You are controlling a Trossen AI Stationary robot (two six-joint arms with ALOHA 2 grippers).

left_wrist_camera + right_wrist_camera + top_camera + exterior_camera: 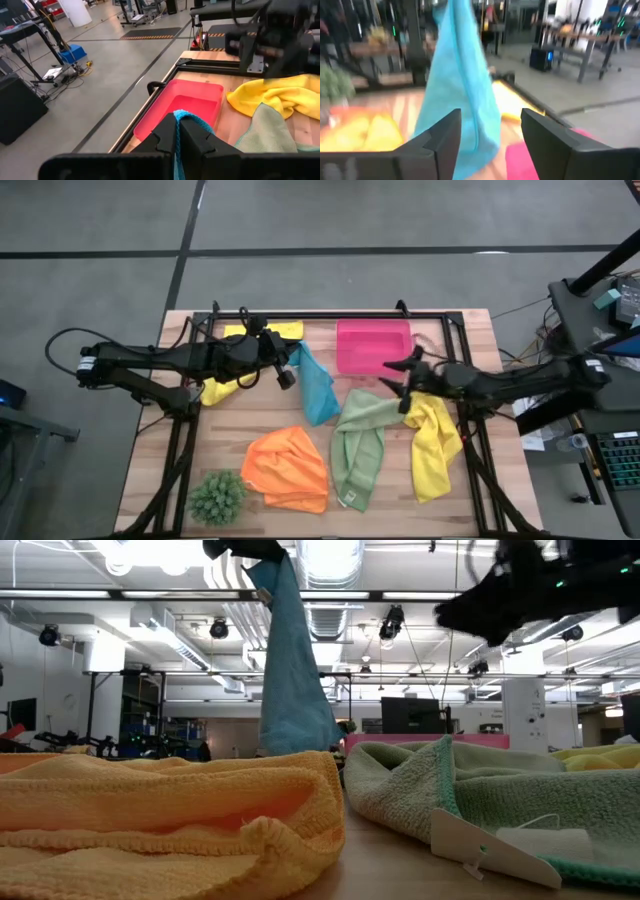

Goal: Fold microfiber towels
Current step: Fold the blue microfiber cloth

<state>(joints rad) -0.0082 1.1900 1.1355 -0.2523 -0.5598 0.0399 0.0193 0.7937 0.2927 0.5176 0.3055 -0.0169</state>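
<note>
A turquoise towel [316,390] hangs in a long drape [292,670] from my left gripper [287,372], which is shut on its top, above the table's middle. My right gripper [490,137] stands open and holds nothing. It is raised over the table's right half [402,380] and faces the hanging towel [462,85]. Below it a sage green towel [360,445] and a yellow towel [436,448] lie crumpled on the table. An orange towel [288,470] lies at the near side. A second yellow towel [224,390] lies under my left arm. My left gripper pinches the turquoise towel's top edge [176,119] between its two shut fingers, which are roughly level and point toward the table's right. The towel hangs below the fingers in a narrow slack drape. The orange towel [170,805] hides its lower end in the low view.
A pink tray [373,345] stands at the far side, right of centre. A spiky green plant ball [217,497] sits at the near left corner. Black frame rails [330,317] run along the table's far edge and sides.
</note>
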